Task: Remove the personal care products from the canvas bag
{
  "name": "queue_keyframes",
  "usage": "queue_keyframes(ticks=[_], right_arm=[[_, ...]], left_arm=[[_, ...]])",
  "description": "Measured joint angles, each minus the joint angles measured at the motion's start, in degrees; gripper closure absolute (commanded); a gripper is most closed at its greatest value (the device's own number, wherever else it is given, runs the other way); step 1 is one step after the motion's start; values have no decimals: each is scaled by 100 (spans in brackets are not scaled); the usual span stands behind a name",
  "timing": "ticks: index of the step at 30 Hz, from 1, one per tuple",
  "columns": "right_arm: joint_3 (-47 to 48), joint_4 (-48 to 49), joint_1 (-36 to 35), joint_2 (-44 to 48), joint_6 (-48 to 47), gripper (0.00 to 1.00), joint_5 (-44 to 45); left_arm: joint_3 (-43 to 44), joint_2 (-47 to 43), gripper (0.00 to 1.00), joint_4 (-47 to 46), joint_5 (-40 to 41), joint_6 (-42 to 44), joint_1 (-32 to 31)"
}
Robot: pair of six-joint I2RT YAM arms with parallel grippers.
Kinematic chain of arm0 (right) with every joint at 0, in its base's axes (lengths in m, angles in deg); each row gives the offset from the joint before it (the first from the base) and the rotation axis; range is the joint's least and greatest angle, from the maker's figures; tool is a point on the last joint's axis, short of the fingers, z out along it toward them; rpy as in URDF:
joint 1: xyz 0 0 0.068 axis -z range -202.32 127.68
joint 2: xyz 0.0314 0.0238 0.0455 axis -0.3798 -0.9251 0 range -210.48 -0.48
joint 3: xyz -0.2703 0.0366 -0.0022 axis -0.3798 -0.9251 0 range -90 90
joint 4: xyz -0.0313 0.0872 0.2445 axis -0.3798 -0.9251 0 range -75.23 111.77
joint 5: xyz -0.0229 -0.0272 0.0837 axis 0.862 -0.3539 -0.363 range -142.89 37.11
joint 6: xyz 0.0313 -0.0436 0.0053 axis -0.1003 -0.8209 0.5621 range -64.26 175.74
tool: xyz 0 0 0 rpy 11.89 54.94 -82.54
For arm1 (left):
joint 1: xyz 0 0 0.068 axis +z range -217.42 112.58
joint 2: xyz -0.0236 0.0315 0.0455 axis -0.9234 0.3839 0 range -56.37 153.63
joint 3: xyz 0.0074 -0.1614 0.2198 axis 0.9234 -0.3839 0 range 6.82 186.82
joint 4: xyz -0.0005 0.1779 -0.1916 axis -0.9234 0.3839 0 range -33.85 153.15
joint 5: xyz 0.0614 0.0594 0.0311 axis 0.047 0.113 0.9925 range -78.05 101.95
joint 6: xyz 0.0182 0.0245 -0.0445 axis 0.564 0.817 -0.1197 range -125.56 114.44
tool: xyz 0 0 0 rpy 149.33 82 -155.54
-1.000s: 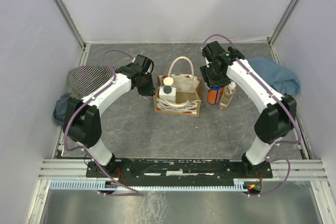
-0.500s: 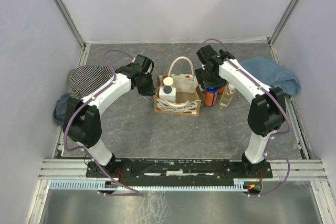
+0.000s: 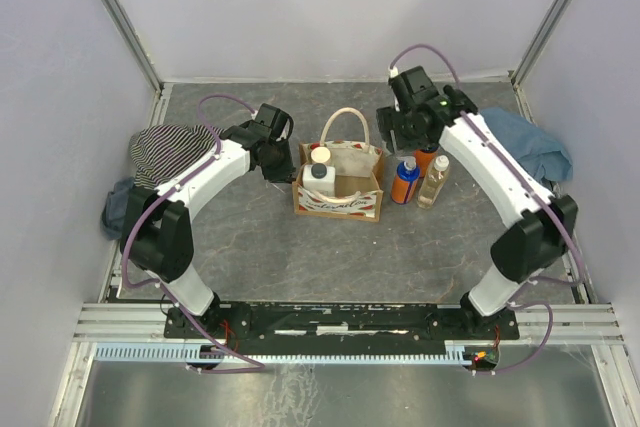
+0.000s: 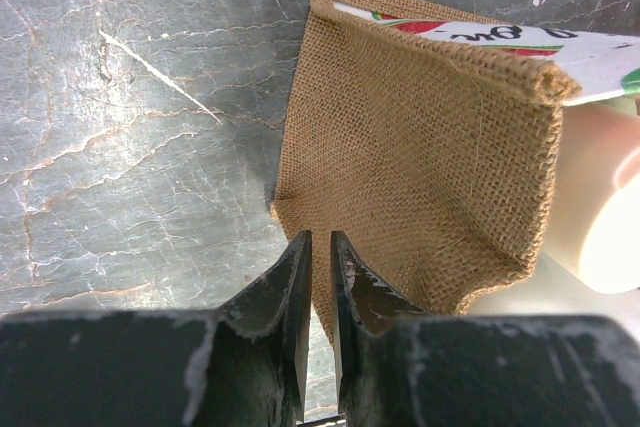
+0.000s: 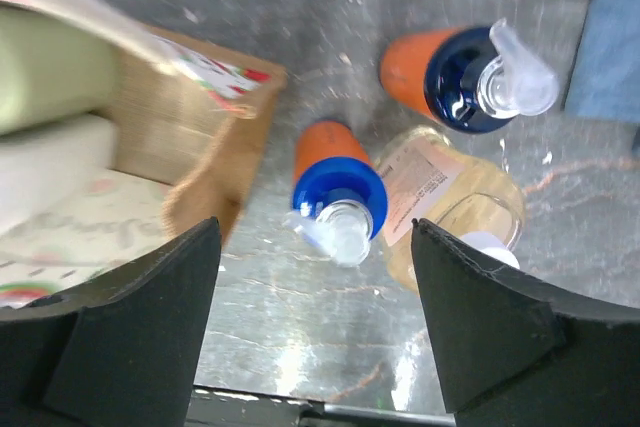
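The canvas bag point(image 3: 338, 187) stands mid-table, with a white bottle with a dark cap point(image 3: 318, 175) and a second bottle point(image 3: 320, 155) inside. My left gripper point(image 3: 277, 164) is shut on the bag's left burlap side point(image 4: 420, 137), with the fabric edge between its fingertips point(image 4: 320, 239). My right gripper point(image 3: 405, 135) is open and empty, raised above three bottles standing right of the bag: an orange one with a blue pump cap point(image 3: 404, 181) point(image 5: 338, 197), an orange one with a dark pump point(image 5: 455, 77), and a clear yellowish one point(image 3: 434, 183) point(image 5: 450, 207). A pale green bottle point(image 5: 50, 67) and a white one point(image 5: 50, 172) show inside the bag.
A striped black-and-white garment point(image 3: 165, 147) lies at the left edge with a dark blue cloth point(image 3: 115, 205) beside it. A blue cloth point(image 3: 535, 142) lies at the right, just behind the bottles. Grey walls close in the back and sides.
My right gripper has let go of the orange blue-capped bottle, which now stands beside the bag. The gripper has risen and moved back. The left arm has not moved.
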Motion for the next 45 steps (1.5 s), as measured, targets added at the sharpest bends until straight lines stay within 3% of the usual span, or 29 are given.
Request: queue_keyframes(ticks=[5, 11, 17, 30, 34, 36, 39, 45], right_arm=[[922, -44, -533, 450, -35, 19, -332], [1528, -35, -1239, 131, -103, 20, -935], [1331, 50, -1377, -529, -271, 20, -1495], [334, 1005, -1528, -914, -772, 22, -2658], [195, 1182, -1609, -990, -925, 36, -2732], [136, 1272, -1637, -990, -962, 37, -2787], [127, 1335, -1729, -990, -1058, 35, -2715], [79, 1386, -2004, -988, -1279, 16, -2216]], left_arm=[[0, 0, 80, 0, 2, 0, 0], [0, 0, 80, 7, 2, 0, 0], [0, 0, 80, 28, 2, 0, 0], [0, 0, 80, 35, -26, 0, 0], [2, 0, 80, 35, -26, 0, 0], [2, 0, 80, 35, -26, 0, 0], [2, 0, 80, 70, -9, 0, 13], [2, 0, 80, 103, 9, 2, 22]])
